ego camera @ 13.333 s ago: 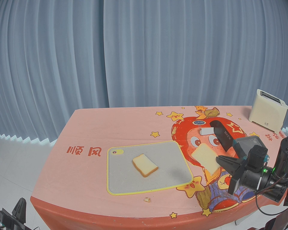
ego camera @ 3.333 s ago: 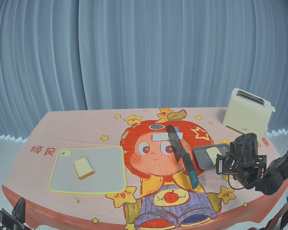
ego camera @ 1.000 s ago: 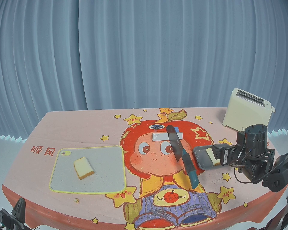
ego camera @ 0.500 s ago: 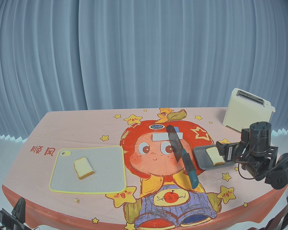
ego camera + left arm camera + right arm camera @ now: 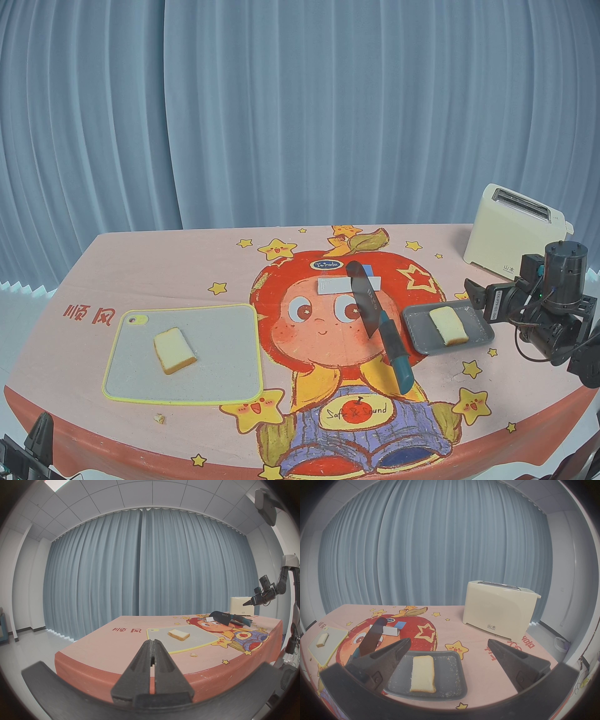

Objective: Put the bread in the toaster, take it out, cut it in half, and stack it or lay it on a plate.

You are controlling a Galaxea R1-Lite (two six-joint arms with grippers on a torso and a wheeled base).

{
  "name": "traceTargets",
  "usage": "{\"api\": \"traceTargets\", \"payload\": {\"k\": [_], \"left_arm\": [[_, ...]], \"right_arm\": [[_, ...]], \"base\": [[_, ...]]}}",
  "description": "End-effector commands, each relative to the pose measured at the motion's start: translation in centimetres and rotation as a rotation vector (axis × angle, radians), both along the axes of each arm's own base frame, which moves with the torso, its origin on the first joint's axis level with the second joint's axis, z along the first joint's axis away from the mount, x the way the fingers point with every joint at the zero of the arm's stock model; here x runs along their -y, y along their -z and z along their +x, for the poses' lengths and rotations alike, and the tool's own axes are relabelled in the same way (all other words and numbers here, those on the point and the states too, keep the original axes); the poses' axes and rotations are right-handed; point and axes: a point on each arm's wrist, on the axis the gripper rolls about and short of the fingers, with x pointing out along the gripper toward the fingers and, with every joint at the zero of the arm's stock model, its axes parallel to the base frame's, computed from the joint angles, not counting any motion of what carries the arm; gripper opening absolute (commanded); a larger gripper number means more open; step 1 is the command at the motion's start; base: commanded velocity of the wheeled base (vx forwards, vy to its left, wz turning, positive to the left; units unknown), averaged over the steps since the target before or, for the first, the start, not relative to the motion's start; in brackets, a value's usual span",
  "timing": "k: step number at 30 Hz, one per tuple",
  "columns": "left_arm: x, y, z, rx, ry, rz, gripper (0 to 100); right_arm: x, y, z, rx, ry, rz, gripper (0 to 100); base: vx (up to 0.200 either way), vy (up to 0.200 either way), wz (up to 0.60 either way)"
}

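One piece of bread [image 5: 174, 350] lies on the grey cutting board [image 5: 219, 369] at the table's left. Another piece of bread [image 5: 448, 325] lies on the dark grey plate [image 5: 478, 334] at the right. My right gripper [image 5: 480, 295] hovers open just beyond the plate's right rim, holding nothing. From its wrist I see the open right gripper [image 5: 448, 641] above the plate [image 5: 450, 683], with the bread [image 5: 422, 673] on the plate below it. The cream toaster [image 5: 515, 231] stands at the back right. My left gripper [image 5: 153, 648] is shut and empty, off the table's left front.
A black knife with a teal handle [image 5: 381, 325] lies between board and plate, its blade resting on a small white block [image 5: 337, 285]. A crumb [image 5: 160, 418] sits near the front edge. Curtains hang behind the table.
My right gripper has drawn back right and upward from the plate, leaving the bread lying on it. The head camera shifted after the oldest frame. The left arm kept still.
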Motion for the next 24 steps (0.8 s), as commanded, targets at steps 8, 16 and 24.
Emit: {"api": "traceTargets", "payload": {"k": [8,16,24], "left_arm": [[0.0,0.5,0.0,-0.002,0.006,0.003,0],[0.0,0.5,0.0,-0.002,0.004,0.004,0],[0.0,0.5,0.0,-0.001,0.003,0.000,0]], "right_arm": [[0.6,-1.4,-0.8,0.054,0.005,0.024,100],[1.6,-1.7,-1.6,0.066,0.005,0.042,100],[2.6,-0.8,-3.6,0.040,-0.016,0.053,100]], "base": [[0.000,0.000,0.00],[0.000,0.000,0.00],[0.000,0.000,0.00]]}}
